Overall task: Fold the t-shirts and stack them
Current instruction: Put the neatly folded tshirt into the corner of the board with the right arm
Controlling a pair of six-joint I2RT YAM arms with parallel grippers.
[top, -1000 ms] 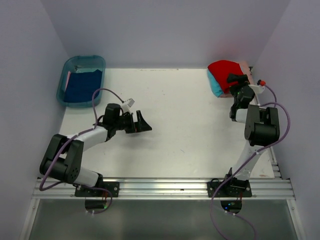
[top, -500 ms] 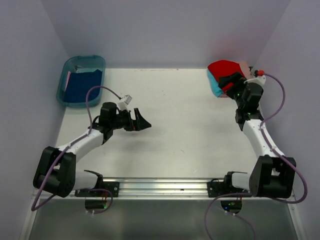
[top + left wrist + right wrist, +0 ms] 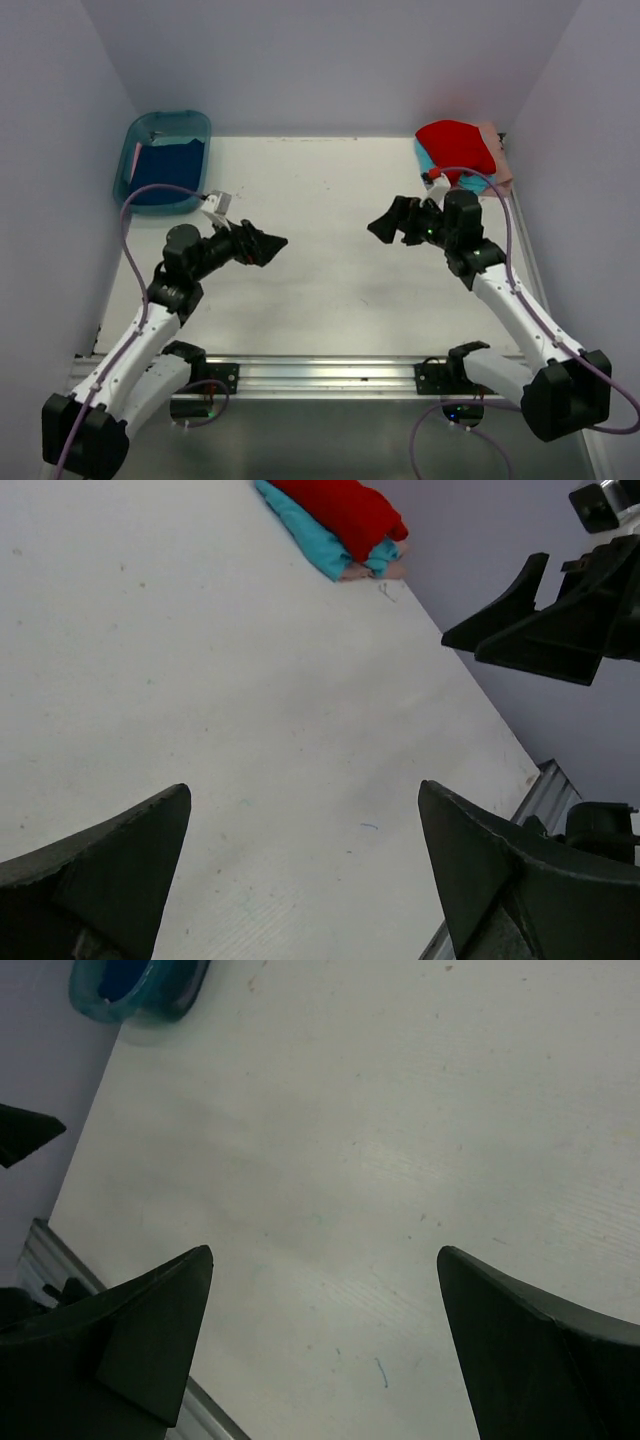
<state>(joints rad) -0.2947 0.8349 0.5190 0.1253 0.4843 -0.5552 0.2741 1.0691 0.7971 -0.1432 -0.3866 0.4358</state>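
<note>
Three folded t-shirts lie stacked in the back right corner: red [image 3: 455, 145] on top, teal [image 3: 428, 168] under it, pale pink [image 3: 497, 160] at the bottom. The left wrist view shows the same red [image 3: 345, 505] and teal [image 3: 315, 535] shirts far off. A dark blue t-shirt [image 3: 165, 170] lies inside the tub at the back left. My left gripper [image 3: 272, 247] hangs open over the left middle of the table, pointing right. My right gripper [image 3: 380, 222] hangs open over the right middle, pointing left. Both wrist views show only bare table between the jaws [image 3: 305, 788] [image 3: 325, 1251].
The teal plastic tub [image 3: 130, 160] stands in the back left corner, also seen in the right wrist view [image 3: 140, 1000]. A metal rail [image 3: 330, 372] runs along the near edge. Purple walls close in the table on three sides.
My right arm has swung away from the stack at the back right to the table's middle, now facing left. My left arm has drawn back a little toward the left.
</note>
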